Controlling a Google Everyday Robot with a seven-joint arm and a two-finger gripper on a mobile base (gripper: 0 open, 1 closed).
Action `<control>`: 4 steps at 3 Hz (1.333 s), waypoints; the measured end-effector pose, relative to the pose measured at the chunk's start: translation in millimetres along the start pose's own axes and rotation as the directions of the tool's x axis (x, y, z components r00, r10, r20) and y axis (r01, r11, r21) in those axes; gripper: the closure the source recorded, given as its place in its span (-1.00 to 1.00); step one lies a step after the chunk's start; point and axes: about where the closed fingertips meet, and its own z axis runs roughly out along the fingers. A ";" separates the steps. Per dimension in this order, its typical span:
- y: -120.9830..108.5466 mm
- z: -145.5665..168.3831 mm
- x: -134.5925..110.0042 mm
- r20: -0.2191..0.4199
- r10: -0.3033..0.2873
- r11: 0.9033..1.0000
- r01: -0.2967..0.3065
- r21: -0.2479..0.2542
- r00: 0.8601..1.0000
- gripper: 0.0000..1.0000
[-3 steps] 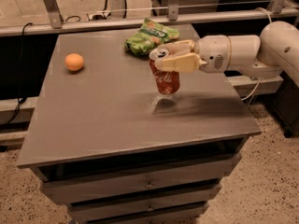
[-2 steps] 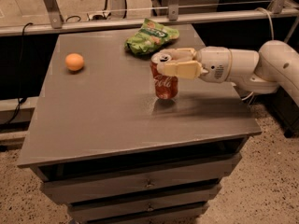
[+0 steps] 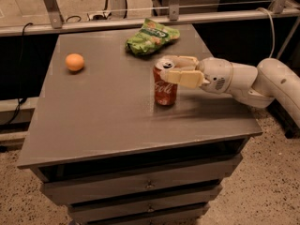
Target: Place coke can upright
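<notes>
While the gripper point(image 3: 169, 68) releases the coke can point(image 3: 165, 89) at its rim, upright on the table point(image 3: 103, 116) between its fingers, I judge it light, thin-walled and slick, so I'd squeeze gently.

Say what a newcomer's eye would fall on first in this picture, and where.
The red coke can stands upright near the middle of the grey table, with the white arm's gripper reaching in from the picture's right at its top. Behind it lies a green snack bag; an orange fruit sits towards the far left.
</notes>
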 end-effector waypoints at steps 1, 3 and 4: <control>1.6 -4.1 3.4 0.012 -0.009 1.000 0.009 -0.006 1.000 -0.30; 2.2 -21.1 2.3 -0.009 -0.039 0.999 0.039 0.003 0.999 -1.00; 1.1 -41.9 -5.4 -0.048 -0.070 0.997 0.071 0.029 0.996 -1.00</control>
